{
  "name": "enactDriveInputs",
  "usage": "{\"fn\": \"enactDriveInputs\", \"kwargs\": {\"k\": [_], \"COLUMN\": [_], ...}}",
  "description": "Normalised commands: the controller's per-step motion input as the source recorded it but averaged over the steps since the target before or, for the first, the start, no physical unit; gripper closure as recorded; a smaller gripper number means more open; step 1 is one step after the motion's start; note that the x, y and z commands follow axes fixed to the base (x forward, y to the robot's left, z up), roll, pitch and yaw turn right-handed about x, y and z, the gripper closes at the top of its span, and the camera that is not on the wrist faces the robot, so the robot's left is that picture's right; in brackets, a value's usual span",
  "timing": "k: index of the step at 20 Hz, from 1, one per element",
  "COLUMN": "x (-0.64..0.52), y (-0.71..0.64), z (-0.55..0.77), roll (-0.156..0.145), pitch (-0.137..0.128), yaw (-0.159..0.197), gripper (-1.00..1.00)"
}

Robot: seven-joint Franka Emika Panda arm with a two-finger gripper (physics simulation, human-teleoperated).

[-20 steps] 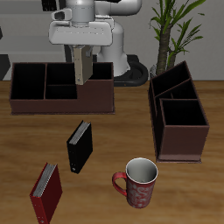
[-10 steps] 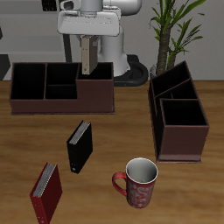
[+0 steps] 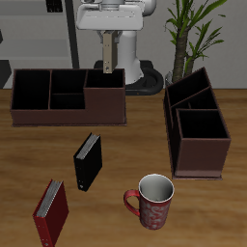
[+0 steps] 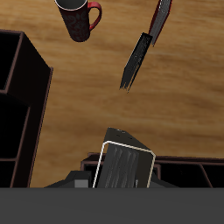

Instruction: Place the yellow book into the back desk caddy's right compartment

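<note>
From the exterior view, the gripper (image 3: 107, 37) is hanging above the back desk caddy (image 3: 68, 96), its fingers clamped on the yellow book (image 3: 107, 53), which is dangling upright directly beneath it. The right compartment (image 3: 104, 92), the caddy's widest section, is lying just below the book's lower edge, with the bench (image 3: 135, 145) spreading out toward the camera. The black book (image 3: 88, 160), red book (image 3: 50, 210) and mug (image 3: 152, 201) are sitting well below and forward of the gripper, and a second caddy (image 3: 198, 123) is standing off to one side. Compared with half a second ago, the gripper and book are sitting farther over the wide section. From the wrist view, the yellow book (image 4: 123, 164) is filling the space right under the gripper, pale page edges outlining it, with the black book (image 4: 137, 58), red book (image 4: 158, 21) and mug (image 4: 76, 17) lying beyond. If the book is coming down off-centre, its edge could be catching the divider or caddy wall and tipping outside.
</note>
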Motion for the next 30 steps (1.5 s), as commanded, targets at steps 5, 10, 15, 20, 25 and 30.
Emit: {"fn": "enactDriveInputs", "kwargs": {"k": [5, 10, 15, 20, 25, 30], "x": [-0.23, -0.29, -0.22, -0.16, -0.11, -0.01], "y": [0.06, 0.13, 0.10, 0.02, -0.05, -0.04], "z": [-0.03, -0.11, -0.12, -0.07, -0.10, -0.10], "roll": [-0.017, -0.013, -0.011, 0.002, -0.022, -0.003], "pitch": [-0.011, -0.007, 0.004, 0.006, 0.002, 0.012], "yaw": [0.025, 0.013, 0.008, 0.002, 0.002, 0.009], "gripper": [1.00, 1.00, 1.00, 1.00, 1.00, 1.00]}}
